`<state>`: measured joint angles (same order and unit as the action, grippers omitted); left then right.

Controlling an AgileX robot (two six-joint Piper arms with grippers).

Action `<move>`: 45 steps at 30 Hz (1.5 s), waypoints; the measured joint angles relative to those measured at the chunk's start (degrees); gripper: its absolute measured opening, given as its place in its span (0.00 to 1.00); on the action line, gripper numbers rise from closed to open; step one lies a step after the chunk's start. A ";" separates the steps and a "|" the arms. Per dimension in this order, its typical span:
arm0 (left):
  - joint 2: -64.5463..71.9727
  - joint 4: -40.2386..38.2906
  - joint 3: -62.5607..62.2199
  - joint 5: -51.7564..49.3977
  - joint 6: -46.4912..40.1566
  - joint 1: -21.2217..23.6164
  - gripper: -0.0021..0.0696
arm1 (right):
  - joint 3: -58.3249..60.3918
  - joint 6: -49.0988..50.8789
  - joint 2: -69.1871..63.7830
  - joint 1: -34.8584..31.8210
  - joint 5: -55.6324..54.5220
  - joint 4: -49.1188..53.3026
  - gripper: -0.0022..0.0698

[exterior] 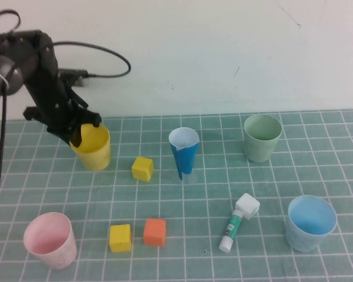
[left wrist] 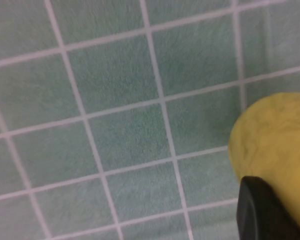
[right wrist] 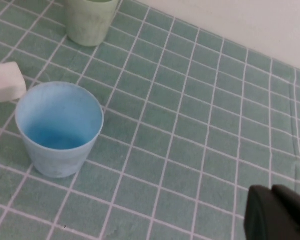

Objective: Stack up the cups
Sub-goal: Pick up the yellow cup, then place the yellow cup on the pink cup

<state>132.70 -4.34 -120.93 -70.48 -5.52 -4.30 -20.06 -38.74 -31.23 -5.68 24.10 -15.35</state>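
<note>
Left gripper (exterior: 82, 130) is clenched on the yellow cup's (exterior: 93, 148) rim, far-left on the table (exterior: 223, 194); a thin-wall pinch may slip or tip it on lifting; right gripper (right wrist: 277, 212), closed empty, hovers near the light blue cup (right wrist: 57, 127).

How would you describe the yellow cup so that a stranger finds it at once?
Look at the far left of the green tiled mat, where the black left claw is shut on a rim. That rim belongs to the yellow cup. It is the only yellow cup; the other yellow things are small cubes.
</note>
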 joint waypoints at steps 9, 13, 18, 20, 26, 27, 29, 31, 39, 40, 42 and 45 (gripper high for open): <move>-17.61 2.80 0.00 -0.24 -0.17 0.00 0.04 | 0.00 0.00 0.00 0.00 0.00 -1.68 0.03; -26.53 3.10 1.02 -0.62 1.81 0.00 0.04 | 0.00 0.00 0.00 0.00 0.00 -2.08 0.03; -39.47 3.40 9.76 -0.85 1.91 -0.58 0.04 | 0.00 0.00 0.00 0.00 0.00 -2.97 0.03; -44.48 3.50 14.85 -1.09 1.91 -0.58 0.04 | 0.00 0.00 0.00 0.00 0.00 -3.22 0.03; -58.65 2.15 34.72 1.06 2.38 -0.58 0.04 | 0.00 0.00 0.00 0.00 0.00 -4.42 0.03; -60.64 1.75 38.61 2.37 3.02 -0.58 0.04 | 0.00 0.00 0.00 0.00 0.00 -4.44 0.03; -63.90 1.26 45.94 5.70 3.75 -0.58 0.04 | 0.00 0.00 0.00 0.00 0.00 -4.54 0.03; -66.07 1.00 53.91 10.24 4.31 -0.58 0.04 | 0.00 0.00 0.00 0.00 0.00 -4.54 0.03; -65.54 0.69 70.46 23.64 4.92 -0.58 0.04 | 0.00 0.00 0.00 0.00 0.00 -4.54 0.03; -64.93 0.69 70.81 24.66 4.92 -0.58 0.04 | 0.00 0.00 0.00 0.00 0.00 -4.54 0.03; -63.77 0.69 71.03 26.46 4.92 -0.58 0.04 | 0.00 0.00 0.00 0.00 0.00 -4.65 0.03; -62.01 1.06 71.16 27.85 4.92 -0.58 0.04 | 0.00 0.00 0.00 0.00 0.00 -4.65 0.03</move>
<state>70.69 -3.27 -49.76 -42.63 -0.59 -4.88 -20.06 -38.74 -31.23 -5.68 24.10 -20.00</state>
